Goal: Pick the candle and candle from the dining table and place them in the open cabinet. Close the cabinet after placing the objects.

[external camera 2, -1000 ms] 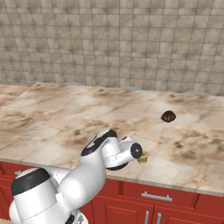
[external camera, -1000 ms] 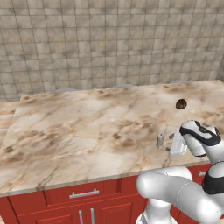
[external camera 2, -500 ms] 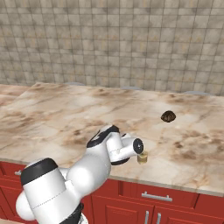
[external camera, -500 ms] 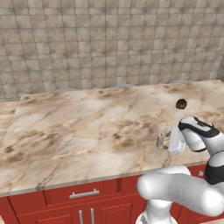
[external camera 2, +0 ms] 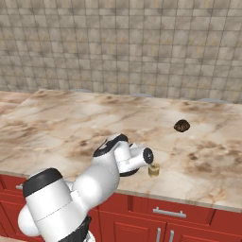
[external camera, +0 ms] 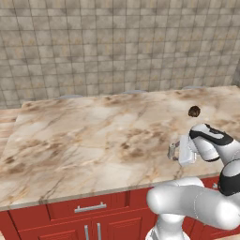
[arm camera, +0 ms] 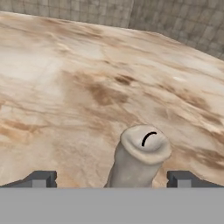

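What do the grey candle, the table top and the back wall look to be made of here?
Grey candle: probably wax, matte pale grey, with a thin dark curved wick on its top. Table top: looks like polished marble or a stone imitation, beige with brown veining. Wall: small square tiles, mottled grey-tan stone or ceramic, with visible grout lines.

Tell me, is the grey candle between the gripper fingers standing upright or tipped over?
Upright. In the hand view the grey candle stands on the table with its wick on top, between the open gripper's fingertips.
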Robot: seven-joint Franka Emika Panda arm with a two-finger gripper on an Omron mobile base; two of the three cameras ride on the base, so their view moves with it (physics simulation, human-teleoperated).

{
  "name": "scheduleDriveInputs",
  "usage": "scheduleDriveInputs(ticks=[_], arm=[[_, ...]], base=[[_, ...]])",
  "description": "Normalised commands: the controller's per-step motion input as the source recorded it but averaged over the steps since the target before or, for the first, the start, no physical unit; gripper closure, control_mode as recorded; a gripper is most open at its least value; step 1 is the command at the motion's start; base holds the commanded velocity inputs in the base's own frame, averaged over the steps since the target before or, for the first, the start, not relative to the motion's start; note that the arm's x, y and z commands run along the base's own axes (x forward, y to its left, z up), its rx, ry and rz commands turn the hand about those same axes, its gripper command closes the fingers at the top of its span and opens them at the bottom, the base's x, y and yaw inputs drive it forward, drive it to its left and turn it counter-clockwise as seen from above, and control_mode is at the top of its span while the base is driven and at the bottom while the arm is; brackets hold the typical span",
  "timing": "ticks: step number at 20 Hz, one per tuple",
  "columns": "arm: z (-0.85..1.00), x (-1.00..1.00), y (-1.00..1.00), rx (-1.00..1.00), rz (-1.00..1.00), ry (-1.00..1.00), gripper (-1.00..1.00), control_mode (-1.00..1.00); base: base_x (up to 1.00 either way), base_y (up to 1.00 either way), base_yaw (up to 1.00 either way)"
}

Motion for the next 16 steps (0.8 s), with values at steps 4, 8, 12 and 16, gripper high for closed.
scheduleDriveInputs(ticks=[4,8,12,16], arm=[[0.00,0.00,0.00,0.01,0.04,0.06,-1.00,-1.00],[0.00,0.00,-0.06,0.04,0.01,0.06,-1.00,-1.00],[0.00,0.01,-0.14,0.06,0.00,0.02,-1.00,-1.00],[0.00,0.10,-0.01,0.04,0.00,0.01,-1.00,-1.00]], base=[[0.00,0.00,0.00],[0.00,0.00,0.00],[0.00,0.00,0.00],[0.00,0.00,0.00]])
